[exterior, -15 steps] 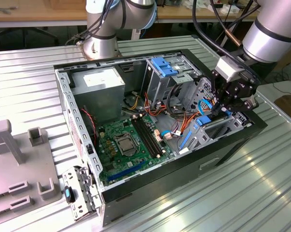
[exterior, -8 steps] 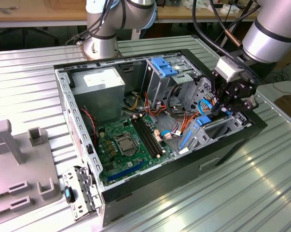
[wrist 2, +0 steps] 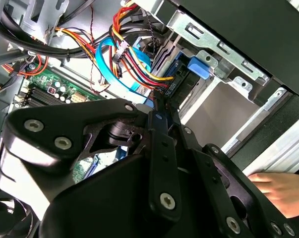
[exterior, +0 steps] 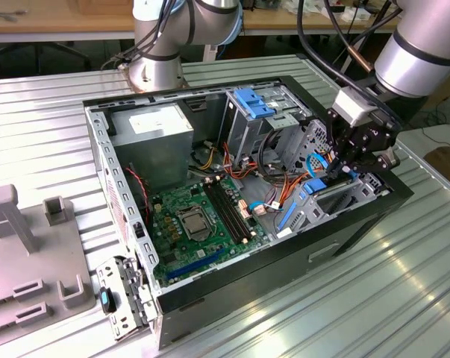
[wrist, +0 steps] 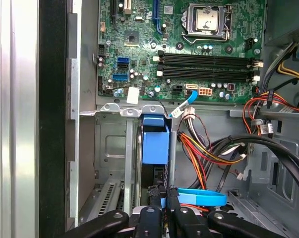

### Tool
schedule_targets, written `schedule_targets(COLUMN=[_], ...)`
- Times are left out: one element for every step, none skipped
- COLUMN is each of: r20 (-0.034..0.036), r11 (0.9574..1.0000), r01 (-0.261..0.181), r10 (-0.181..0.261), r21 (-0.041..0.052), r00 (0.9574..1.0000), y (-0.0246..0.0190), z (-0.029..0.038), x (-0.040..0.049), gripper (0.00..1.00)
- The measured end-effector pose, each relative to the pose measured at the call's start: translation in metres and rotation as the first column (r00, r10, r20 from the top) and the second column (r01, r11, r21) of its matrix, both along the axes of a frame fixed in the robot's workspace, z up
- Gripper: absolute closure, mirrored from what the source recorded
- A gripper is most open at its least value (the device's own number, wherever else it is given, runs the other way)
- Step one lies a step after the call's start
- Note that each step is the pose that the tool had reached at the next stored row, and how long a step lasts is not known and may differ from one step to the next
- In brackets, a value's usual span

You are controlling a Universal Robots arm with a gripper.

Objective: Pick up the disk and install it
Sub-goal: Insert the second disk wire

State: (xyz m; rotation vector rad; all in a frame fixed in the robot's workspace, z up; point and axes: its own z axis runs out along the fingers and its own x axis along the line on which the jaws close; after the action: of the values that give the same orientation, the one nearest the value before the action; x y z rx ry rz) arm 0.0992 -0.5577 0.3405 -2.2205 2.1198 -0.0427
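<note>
Jaws (wrist: 163,198) clamped on disk (wrist: 155,144) in bay | second wrist view: hand (wrist 2: 283,191)

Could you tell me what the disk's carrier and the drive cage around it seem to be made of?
The disk carrier looks like moulded plastic: uniform bright blue, matte. The drive cage seems to be bare sheet metal: dull grey, with folded edges and punched slots.
</note>
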Motion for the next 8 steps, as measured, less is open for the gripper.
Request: schedule_targets(r20=[0.0,0.0,0.0,0.0,0.0,0.0,0.0,0.0], r11=[1.0,1.0,1.0,1.0,1.0,1.0,1.0,1.0], r01=[0.0,0.0,0.0,0.0,0.0,0.0,0.0,0.0], r10=[0.0,0.0,0.0,0.0,0.0,0.0,0.0,0.0], r21=[0.0,0.0,0.0,0.0,0.0,0.0,0.0001,0.0], r00=[1.0,1.0,1.0,1.0,1.0,1.0,1.0,1.0], y=[0.0,0.0,0.0,0.0,0.0,0.0,0.0,0.0], z=[-0.0003,-0.0006,-0.0009,-0.0012,-0.0017,-0.0022,-0.0023,-0.0023], x=[0.0,0.0,0.0,0.0,0.0,0.0,0.0,0.0], gripper=[0.84,0.84,0.84,0.84,0.84,0.84,0.84,0.84])
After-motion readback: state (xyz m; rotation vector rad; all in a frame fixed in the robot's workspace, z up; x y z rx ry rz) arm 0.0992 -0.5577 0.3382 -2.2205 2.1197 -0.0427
